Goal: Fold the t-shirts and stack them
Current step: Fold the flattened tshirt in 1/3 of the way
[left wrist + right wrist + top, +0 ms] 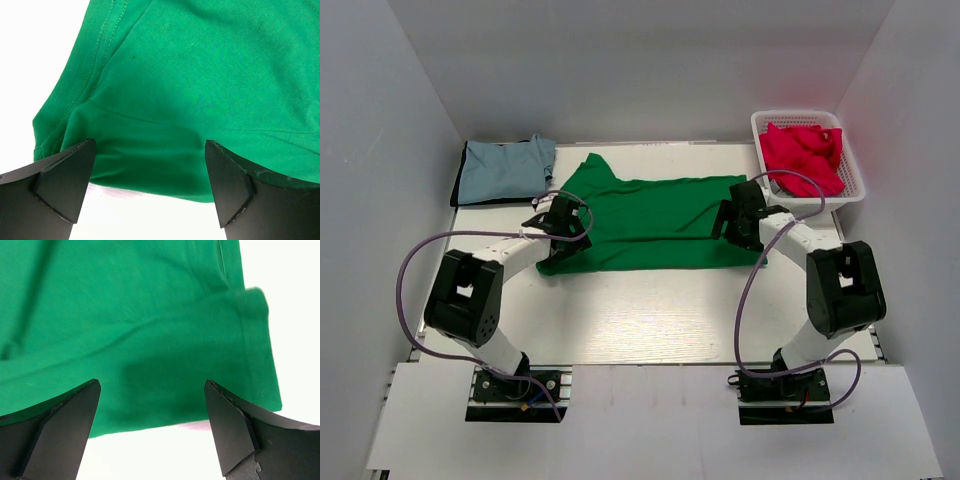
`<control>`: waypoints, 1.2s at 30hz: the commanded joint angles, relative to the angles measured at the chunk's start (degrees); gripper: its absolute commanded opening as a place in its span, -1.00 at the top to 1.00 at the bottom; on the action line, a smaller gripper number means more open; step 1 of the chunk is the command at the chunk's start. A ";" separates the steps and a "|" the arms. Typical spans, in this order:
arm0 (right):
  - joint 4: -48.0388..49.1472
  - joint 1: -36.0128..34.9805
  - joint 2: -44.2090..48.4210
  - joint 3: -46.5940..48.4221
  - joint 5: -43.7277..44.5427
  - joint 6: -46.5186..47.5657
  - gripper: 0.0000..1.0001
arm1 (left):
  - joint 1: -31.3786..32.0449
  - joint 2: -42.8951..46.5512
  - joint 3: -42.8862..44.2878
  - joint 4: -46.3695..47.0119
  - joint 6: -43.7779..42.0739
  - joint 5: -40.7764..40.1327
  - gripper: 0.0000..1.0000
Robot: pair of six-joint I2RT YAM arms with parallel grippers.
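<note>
Green shirt (660, 222) lies flat on the bench (640, 320), left and right jaws open and empty over its two ends. Folding looks in hand; next, each should pinch the near hem and lift together.

Top view: high at near side, looks down on whole table (640, 320). Wrist views: close over green t-shirt (660, 215) edges, shared with top.

The green t-shirt (660, 225), grey-blue t-shirt (505, 168) and crimson t-shirts (800, 155) are plain.
</note>
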State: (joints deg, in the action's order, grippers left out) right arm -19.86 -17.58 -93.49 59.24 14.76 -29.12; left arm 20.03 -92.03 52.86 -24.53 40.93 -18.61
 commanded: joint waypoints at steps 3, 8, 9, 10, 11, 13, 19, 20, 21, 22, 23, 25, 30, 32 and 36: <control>1.83 2.11 -1.87 -3.42 -5.27 0.12 -0.81 | -0.26 -1.04 0.58 2.47 0.03 2.26 -1.00; 0.89 4.22 -4.95 -5.89 -8.95 -0.32 -0.81 | -0.26 -3.77 -1.53 0.46 2.83 4.37 -1.00; 0.44 3.96 -4.60 -7.29 -8.79 -0.84 -0.81 | -0.26 -3.77 -2.05 -0.59 3.71 3.68 -1.00; 0.00 4.05 -3.98 -9.82 -8.87 -1.72 -0.81 | -0.26 -3.77 -2.06 -4.43 4.94 2.71 -1.00; -0.88 4.22 -1.37 -11.33 -9.31 -2.94 -0.81 | -0.26 -3.77 -2.58 -6.64 7.04 0.79 -1.00; -2.19 4.14 3.45 -16.78 -10.10 -4.44 -0.81 | -0.26 -2.63 -3.89 -12.87 9.59 -0.63 -1.00; -7.38 3.70 15.87 -26.53 -11.16 -6.13 -0.81 | 0.97 5.36 -11.72 -21.33 15.40 4.19 -1.00; -8.09 3.61 21.11 -27.59 -11.68 -5.08 -0.81 | 0.97 8.59 -12.95 -22.91 16.19 5.15 -1.00; -9.05 3.44 22.38 -28.04 -12.21 -4.11 -0.81 | 0.97 10.27 -15.22 -23.54 16.20 7.34 -1.00; -9.58 3.26 25.35 -28.39 -13.26 -3.40 -0.81 | 0.97 12.03 -16.20 -23.54 16.20 8.75 -1.00; -10.89 2.91 27.47 -28.31 -13.79 -1.22 -0.81 | 0.97 13.88 -16.82 -24.15 16.20 9.99 -1.00; -11.26 2.55 30.99 -26.47 -16.24 0.99 -0.81 | 0.97 19.41 -15.78 -24.77 14.54 11.58 -1.00; -8.89 2.55 32.94 -19.63 -16.35 4.60 -0.81 | 0.97 25.32 -7.79 -20.32 8.58 8.69 -1.00; -6.26 2.55 32.15 -16.72 -15.12 4.95 -0.81 | 0.97 24.19 -4.36 -15.57 5.40 6.76 -1.00; 0.24 2.82 25.40 -10.30 -9.06 2.50 -0.81 | 0.10 13.94 6.35 -14.93 3.81 -0.79 -1.00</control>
State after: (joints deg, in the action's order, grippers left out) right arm -26.44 -15.00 -64.34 43.99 1.67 -26.35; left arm 20.67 -72.10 52.82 -43.51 47.83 -12.69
